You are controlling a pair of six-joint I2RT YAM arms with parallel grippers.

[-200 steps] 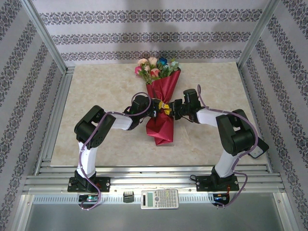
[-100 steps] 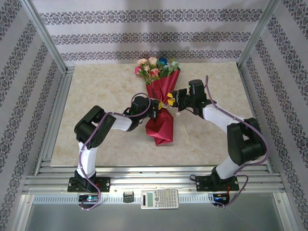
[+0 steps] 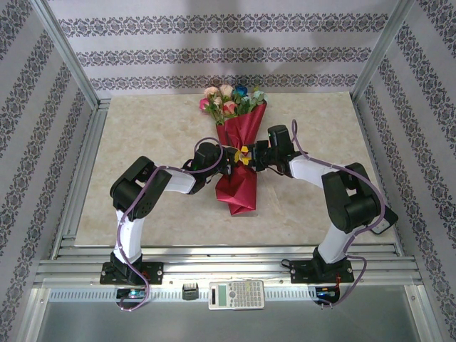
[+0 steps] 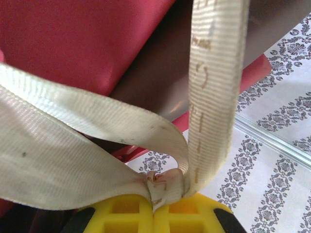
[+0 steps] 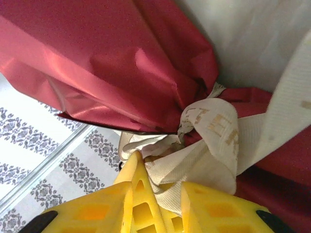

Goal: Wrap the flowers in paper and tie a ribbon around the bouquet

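Fingertips of the left gripper are pressed together on a fold of the ribbon, which loops up from them across the paper. On the right gripper you see the yellow fingers a little apart with bunched ribbon filling the gap just below the knot, and you cannot tell whether that is a grip or loose contact. Both grippers meet at the cinched waist of the bouquet, which lies mid-table with the flowers toward the far wall and its narrow end toward the arm bases.
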